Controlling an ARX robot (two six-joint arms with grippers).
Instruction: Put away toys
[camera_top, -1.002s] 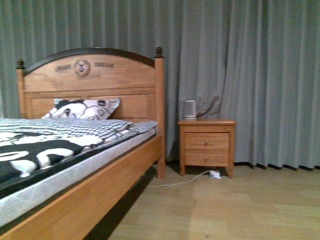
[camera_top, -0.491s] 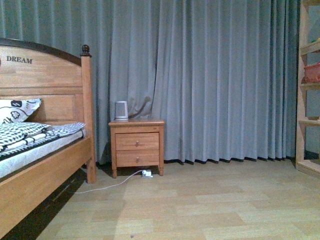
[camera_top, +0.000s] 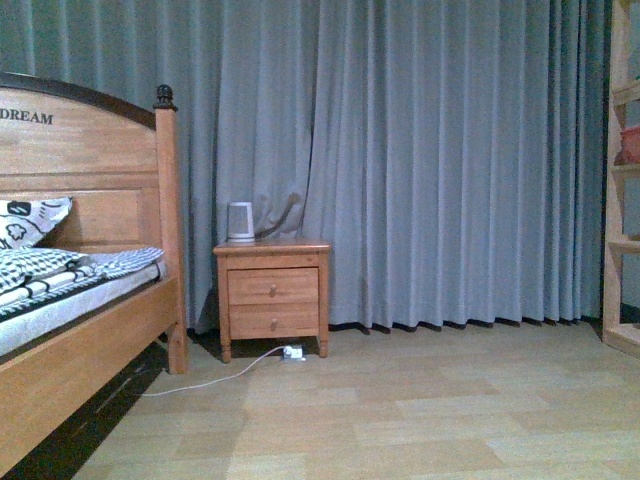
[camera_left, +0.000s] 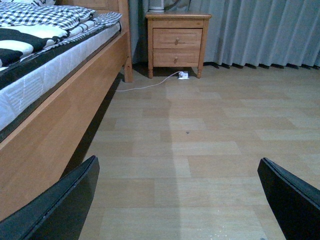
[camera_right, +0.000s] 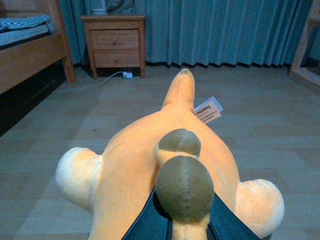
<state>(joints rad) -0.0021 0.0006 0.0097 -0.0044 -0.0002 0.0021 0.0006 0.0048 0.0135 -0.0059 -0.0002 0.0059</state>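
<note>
The orange-yellow plush animal fills the right wrist view, with brown tufts, pale rounded paws and a white tag. My right gripper is shut on the plush animal and holds it above the wooden floor. My left gripper is open and empty above the floor beside the bed; its dark fingers show at both lower corners of the left wrist view. Neither gripper nor the plush shows in the front view.
A wooden bed with a black-and-white pillow stands at the left. A nightstand with a white box-like device stands against the grey curtain. A cable and plug lie on the floor. A wooden shelf stands at the right edge.
The front view has swung to the right: the bed and nightstand have shifted left in the picture, and the wooden shelf has come into view at the right edge.
</note>
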